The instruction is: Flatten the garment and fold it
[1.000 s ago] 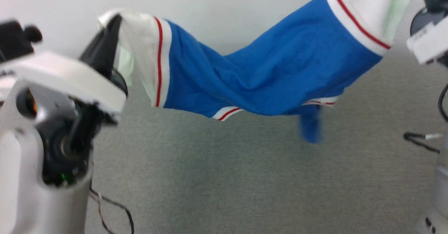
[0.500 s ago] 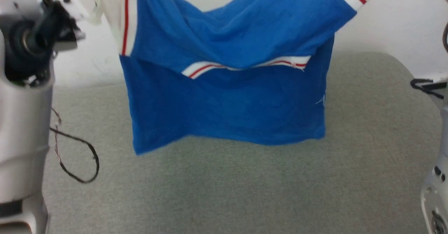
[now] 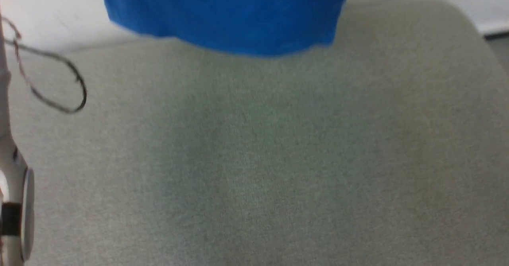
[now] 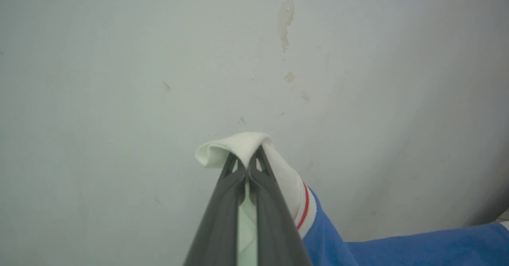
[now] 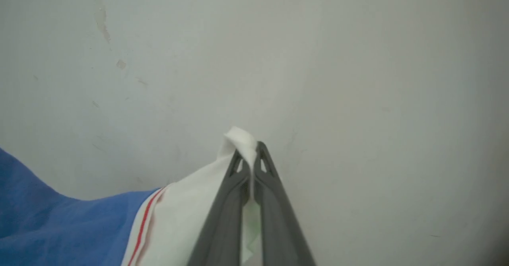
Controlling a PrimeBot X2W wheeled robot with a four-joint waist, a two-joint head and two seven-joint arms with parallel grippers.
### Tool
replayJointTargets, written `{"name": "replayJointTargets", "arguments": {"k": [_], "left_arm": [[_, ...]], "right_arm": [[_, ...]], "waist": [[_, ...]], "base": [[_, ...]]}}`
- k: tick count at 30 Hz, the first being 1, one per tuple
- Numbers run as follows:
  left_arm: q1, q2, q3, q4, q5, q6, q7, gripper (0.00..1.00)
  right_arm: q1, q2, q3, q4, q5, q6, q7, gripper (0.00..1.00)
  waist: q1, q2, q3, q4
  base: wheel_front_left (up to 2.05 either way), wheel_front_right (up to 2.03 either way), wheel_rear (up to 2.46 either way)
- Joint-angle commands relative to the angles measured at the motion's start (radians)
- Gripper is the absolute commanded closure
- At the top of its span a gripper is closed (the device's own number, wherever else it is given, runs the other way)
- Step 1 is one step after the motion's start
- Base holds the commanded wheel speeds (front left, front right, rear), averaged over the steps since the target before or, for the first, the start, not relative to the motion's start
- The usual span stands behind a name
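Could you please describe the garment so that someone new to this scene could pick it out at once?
Over the grey-green surface, before the pale wall, hangs the garment: a bright blue shirt. The left gripper and the right gripper each pinch one white, red-striped sleeve in shut jaws. It is the sole vivid thing here, unlike the thin black cable to its left.

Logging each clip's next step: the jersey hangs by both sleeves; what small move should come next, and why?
Probably lower both arms together, laying the garment hem-first onto the grey surface. The left gripper and right gripper each pinch a white sleeve, so it hangs spread, not yet flat.
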Motion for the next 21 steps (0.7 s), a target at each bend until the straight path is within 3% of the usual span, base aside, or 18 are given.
{"name": "replayJointTargets", "arguments": {"k": [1, 16, 21], "left_arm": [[-0.033, -0.006, -0.007, 0.02, 0.022, -0.015, -0.028, 1.0], [-0.119, -0.08, 0.065, 0.149, -0.009, -0.06, -0.319, 1.0], [-0.102, -0.084, 0.089, 0.168, -0.042, -0.078, -0.343, 1.0]], "right_arm": [[-0.045, -0.019, 0.006, 0.025, -0.022, -0.001, -0.021, 1.0], [-0.198, -0.086, 0.05, 0.196, -0.109, -0.001, -0.175, 1.0], [-0.206, -0.089, 0.081, 0.219, -0.097, -0.001, -0.196, 1.0]], "waist": [[-0.0004, 0.0001, 0.154, 0.013], [-0.0004, 0.0001, 0.339, 0.107], [-0.0004, 0.0001, 0.394, 0.113]], "base": [[0.0, 0.0, 0.0], [0.0, 0.0, 0.0], [0.0, 0.0, 0.0]]}}
